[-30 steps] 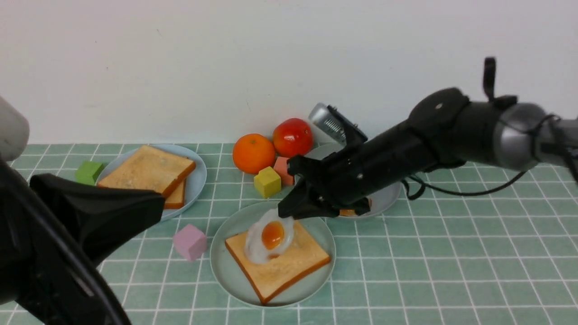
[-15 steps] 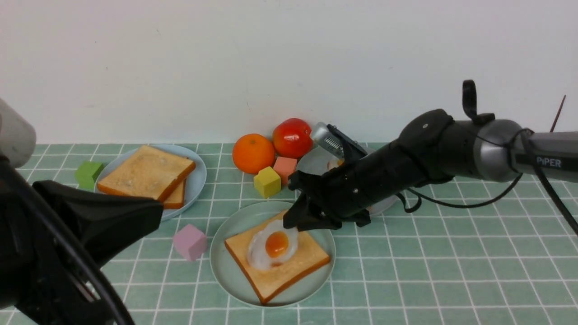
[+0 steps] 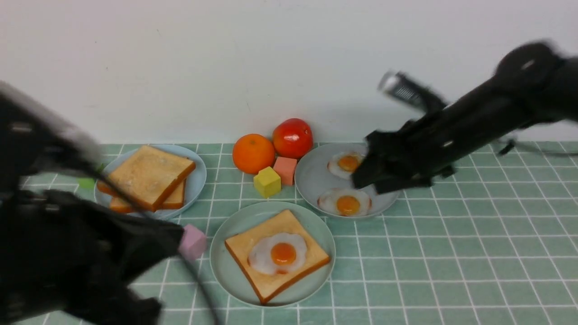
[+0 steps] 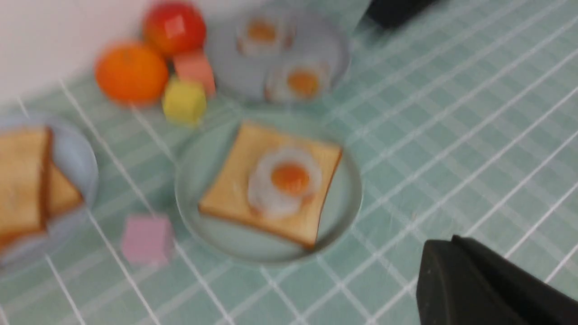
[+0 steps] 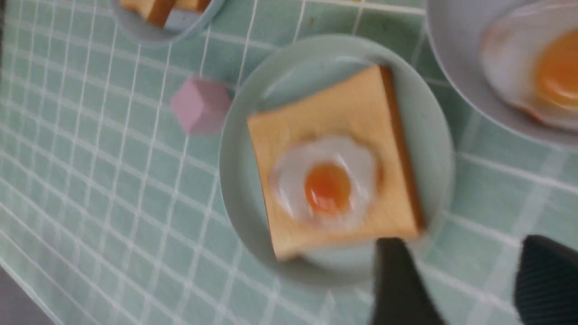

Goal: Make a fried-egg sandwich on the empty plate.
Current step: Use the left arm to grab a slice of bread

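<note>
The right gripper (image 3: 368, 174), jaws now spread and empty, has pulled back above the blue-grey plate (image 3: 311, 180), leaving the fried egg (image 3: 277, 253) flat on the toast slice (image 3: 276, 283) on the mint-green plate (image 3: 221, 266). The left gripper (image 3: 174, 241), closed and empty, probably fetches the top slice (image 3: 146, 171) next.

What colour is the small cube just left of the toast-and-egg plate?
The cube is pale pink, clearest in the right wrist view.
</note>
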